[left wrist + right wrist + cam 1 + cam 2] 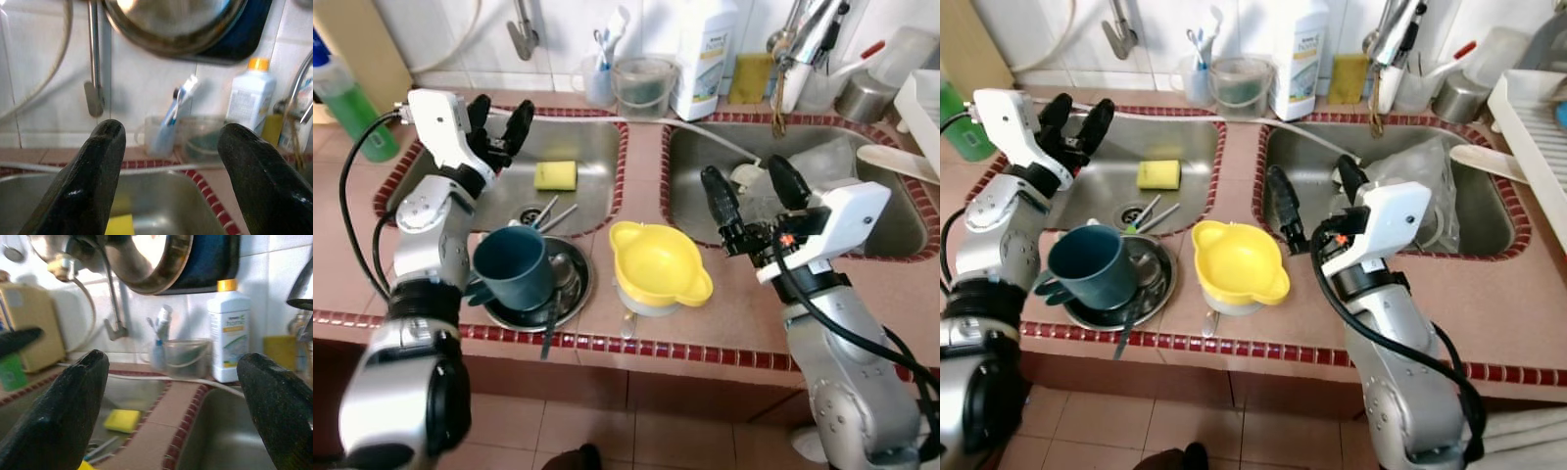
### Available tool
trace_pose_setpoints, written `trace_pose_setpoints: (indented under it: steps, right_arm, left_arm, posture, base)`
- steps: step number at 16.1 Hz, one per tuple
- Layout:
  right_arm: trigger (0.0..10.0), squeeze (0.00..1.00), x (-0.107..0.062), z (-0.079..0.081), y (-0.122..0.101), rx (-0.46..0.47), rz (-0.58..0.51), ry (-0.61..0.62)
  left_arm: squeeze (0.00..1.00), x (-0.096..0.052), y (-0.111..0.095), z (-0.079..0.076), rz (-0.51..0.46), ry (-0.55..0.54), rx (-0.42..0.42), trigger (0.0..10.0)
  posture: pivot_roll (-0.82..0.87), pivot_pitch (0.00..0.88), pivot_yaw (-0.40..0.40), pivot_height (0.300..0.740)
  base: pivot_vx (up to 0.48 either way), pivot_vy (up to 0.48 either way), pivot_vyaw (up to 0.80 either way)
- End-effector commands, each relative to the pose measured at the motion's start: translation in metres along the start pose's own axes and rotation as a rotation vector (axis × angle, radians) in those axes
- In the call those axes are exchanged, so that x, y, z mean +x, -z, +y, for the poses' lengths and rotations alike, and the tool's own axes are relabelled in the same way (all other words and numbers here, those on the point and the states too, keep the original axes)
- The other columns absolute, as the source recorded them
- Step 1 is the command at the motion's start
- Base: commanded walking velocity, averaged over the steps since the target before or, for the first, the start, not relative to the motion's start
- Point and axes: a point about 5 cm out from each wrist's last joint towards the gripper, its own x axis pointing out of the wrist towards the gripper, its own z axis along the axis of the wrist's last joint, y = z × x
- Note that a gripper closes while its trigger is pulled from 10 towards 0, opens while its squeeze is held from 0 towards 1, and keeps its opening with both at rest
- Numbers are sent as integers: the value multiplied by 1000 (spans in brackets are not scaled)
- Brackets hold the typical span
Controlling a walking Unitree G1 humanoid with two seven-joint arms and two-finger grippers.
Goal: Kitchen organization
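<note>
Brushed steel sink [597, 147] (dull sheen); glossy yellow plastic bowl [658, 262].

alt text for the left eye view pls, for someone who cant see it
Two silver robot arms reach over a tiled double sink, the left gripper and the right gripper both open and empty. On the counter between them a yellow plastic bowl sits beside a dark teal mug on a round steel plate; a yellow sponge lies in the left basin.

Both silver arms reach forward, bent at the elbow, wrists raised. The left hand [496, 125] is far on the left, its two black fingers spread apart and holding nothing. The right hand [746, 192] is nearer on the right, fingers likewise spread wide and empty.
</note>
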Motion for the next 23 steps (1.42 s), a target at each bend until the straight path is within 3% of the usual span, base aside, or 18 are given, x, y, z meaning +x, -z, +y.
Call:
trace_pose_setpoints:
  steps: [1, 4, 11, 23]
  right_arm:
    - [10000, 0, 4, -5, 3, -27, -13, 44]
    - [10000, 0, 13, -11, 13, -66, -14, 107]
    - [10000, 0, 20, -13, 23, -129, -25, 97]
    - [10000, 0, 14, -17, 29, -121, -23, 113]
  left_arm:
    - [0, -3, -6, -4, -22, -3, 48, 10000]
    - [0, -12, 0, -12, -17, -43, 63, 10000]
    - [0, -37, 24, -40, 25, -72, 45, 10000]
    - [0, -42, 31, -49, 84, -48, 23, 10000]
  posture:
    - [-45, 70, 57, 740]
    - [-25, 53, 39, 740]
    - [-23, 16, 17, 740]
    - [-39, 20, 24, 740]
  base:
    - [0, 0, 0]
    - [0, 0, 0]
    - [0, 0, 0]
    - [0, 0, 0]
